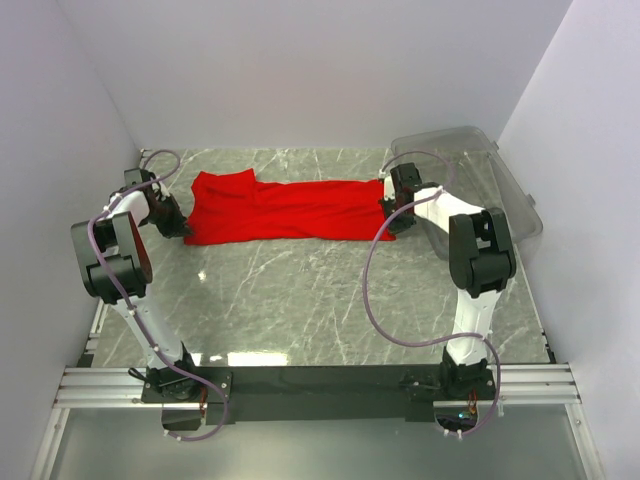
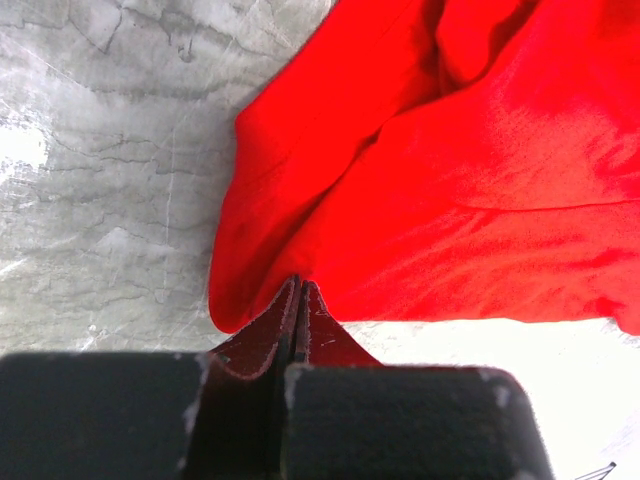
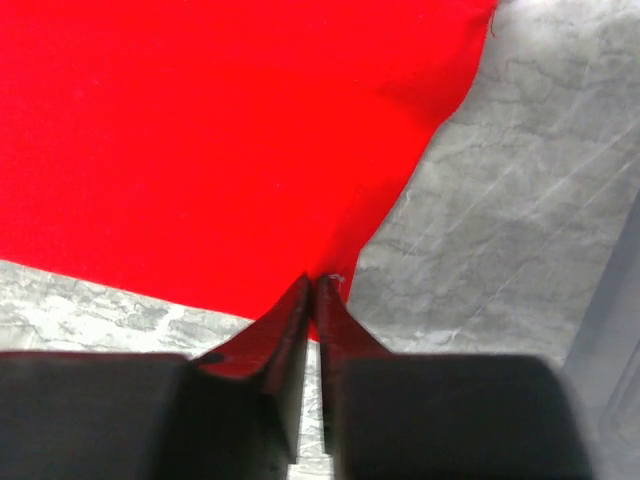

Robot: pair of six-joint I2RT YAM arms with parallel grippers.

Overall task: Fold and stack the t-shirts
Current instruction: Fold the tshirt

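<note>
Here left claw (image 2: 299,292) and right claw (image 3: 313,288) each clamp red t-shirt (image 1: 290,208) edge; pinched cloth hidden.

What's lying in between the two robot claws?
The red shirt lies spread on the table between them; the left claw pinches one end and the right claw the other. The top camera shows it.

White arms (image 1: 145,325) bear black motor housings (image 1: 482,250), looping purple cables (image 1: 366,285) and dark tapered hands (image 2: 300,290).

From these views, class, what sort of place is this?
Likely a robot lab cell: bare white walls, a marble table, left arm and right arm bolted to a rail, gripping a shirt.
</note>
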